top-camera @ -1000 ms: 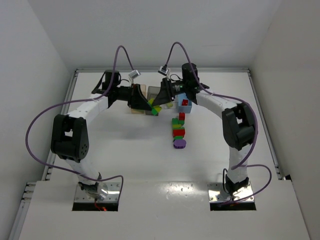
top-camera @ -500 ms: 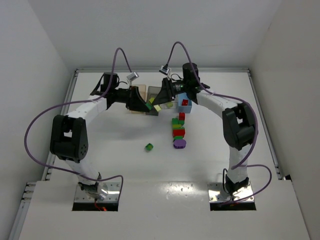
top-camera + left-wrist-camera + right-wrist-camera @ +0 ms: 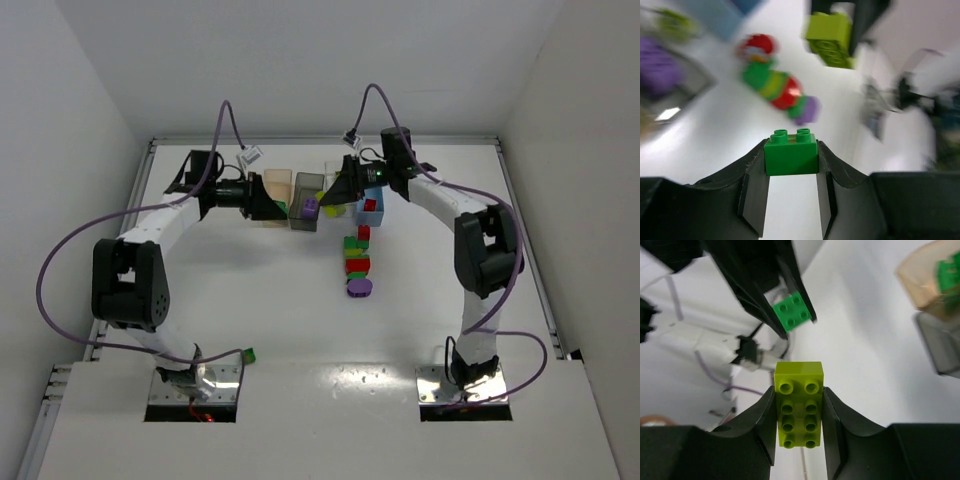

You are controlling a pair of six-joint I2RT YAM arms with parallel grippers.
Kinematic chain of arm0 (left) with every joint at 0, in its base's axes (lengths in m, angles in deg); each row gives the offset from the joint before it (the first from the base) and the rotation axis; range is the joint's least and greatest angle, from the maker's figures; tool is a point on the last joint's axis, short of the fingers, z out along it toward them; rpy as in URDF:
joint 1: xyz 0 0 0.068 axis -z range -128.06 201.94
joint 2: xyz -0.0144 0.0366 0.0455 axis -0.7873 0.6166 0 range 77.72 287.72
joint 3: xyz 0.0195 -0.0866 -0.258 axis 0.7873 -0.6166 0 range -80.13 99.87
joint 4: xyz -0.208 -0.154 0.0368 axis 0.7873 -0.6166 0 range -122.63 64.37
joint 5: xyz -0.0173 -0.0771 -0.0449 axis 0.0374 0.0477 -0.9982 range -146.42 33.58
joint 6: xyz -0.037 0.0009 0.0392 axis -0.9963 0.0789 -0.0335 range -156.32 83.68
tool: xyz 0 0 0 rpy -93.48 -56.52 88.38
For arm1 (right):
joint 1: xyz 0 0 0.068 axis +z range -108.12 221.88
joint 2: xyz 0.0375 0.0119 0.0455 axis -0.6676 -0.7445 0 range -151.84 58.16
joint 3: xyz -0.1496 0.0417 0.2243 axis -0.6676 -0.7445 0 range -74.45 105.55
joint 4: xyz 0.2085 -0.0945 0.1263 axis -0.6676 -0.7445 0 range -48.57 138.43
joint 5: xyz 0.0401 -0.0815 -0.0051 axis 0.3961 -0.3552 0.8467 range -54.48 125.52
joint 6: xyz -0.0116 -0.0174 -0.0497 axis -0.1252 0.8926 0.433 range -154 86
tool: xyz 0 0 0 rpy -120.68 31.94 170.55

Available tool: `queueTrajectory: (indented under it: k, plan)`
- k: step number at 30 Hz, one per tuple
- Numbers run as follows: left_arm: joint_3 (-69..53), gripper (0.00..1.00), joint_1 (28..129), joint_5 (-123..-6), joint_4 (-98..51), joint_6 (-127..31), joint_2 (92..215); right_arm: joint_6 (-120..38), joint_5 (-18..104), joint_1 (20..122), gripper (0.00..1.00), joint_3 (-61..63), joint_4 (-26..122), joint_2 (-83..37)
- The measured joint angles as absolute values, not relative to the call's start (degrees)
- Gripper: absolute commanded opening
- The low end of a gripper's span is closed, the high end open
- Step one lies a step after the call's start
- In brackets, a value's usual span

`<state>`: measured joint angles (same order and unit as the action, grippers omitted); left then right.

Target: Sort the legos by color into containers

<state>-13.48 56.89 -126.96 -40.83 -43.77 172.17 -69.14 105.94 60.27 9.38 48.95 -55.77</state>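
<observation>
- White walls enclosed a white surface [image 3: 250,290] with the bins in a row at its far side.
- Left fingers [image 3: 752,192] were clenched on a small dark green four-stud plastic brick [image 3: 791,152], pinched by its two sides with a smooth side facing the wrist camera.
- Right fingers [image 3: 765,427] were clenched on a longer lime green eight-stud brick [image 3: 799,410], its long axis running out along the fingers and its far end past the tips.
- Both bricks hung in the air, facing each other and apart, over the row of bins.
- A translucent tan-orange rectangular bin [image 3: 920,287] already held a green piece and sat just beside the left fingers, so that drop looked short.
- Next along was a smoky dark grey bin [image 3: 300,218] holding purple, then a clear bin holding lime, then a light blue bin [image 3: 378,216] holding red; the clear bin suits lime.
- A joined column of green, red, lime and purple bricks [image 3: 356,262] lay nearer the right arm, its long axis pointing toward the bins.
- One loose green brick [image 3: 247,354] lay at the near edge by the left base.
</observation>
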Motion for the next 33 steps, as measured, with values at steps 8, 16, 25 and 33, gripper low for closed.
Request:
queueTrajectory:
  k: [8,16,25,33]
  plan:
    - [-3.66,0.30,61.61,-94.44,-44.24,-39.26,173.90,-55.13,92.95,59.27,0.08,12.22,34.67,-53.32]
    - [2.96,0.37,64.12,-75.95,-44.50,-39.11,184.04,-49.40,82.42,58.94,0.08,12.60,29.97,-50.56]
    - [6.37,0.87,64.30,-69.43,-46.65,-39.37,191.21,-47.83,75.07,58.13,0.09,16.36,27.81,-51.59]
    - [6.52,0.87,64.54,-72.75,-45.64,-40.53,189.07,-47.17,70.73,58.31,0.11,23.39,27.77,-58.56]
